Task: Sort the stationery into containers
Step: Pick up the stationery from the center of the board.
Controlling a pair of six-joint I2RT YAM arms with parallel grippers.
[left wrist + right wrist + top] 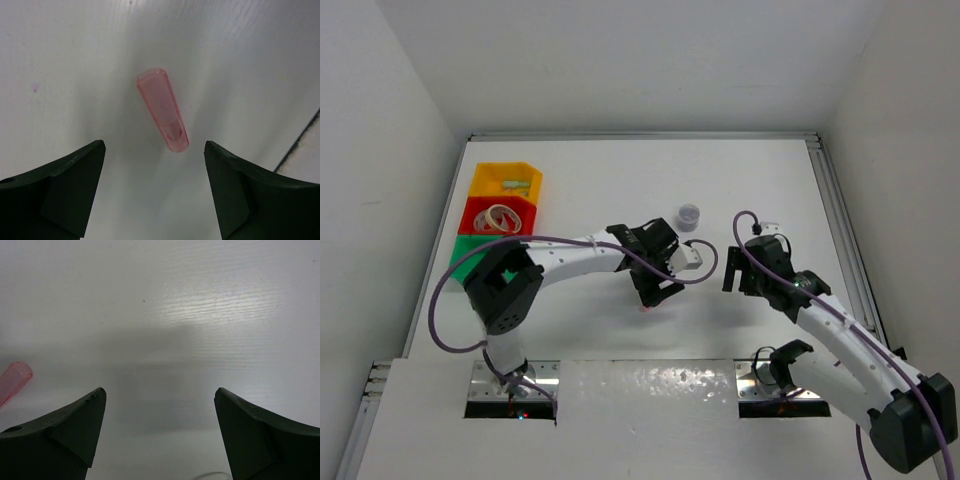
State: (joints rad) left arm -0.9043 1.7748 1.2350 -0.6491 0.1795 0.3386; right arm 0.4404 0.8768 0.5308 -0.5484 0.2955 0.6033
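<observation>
A white tabletop (pixel 620 180) — faintly ribbed, with a soft sheen of light — sits boxed in by plain white walls (pixel 620 60) left, far and right, a metal rail (pixel 840 230) edging its right side.

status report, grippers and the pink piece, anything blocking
Left gripper open, lined up on pink piece, not gripped. Right gripper open, empty. Piece flat on table, nothing blocking in view.
</observation>
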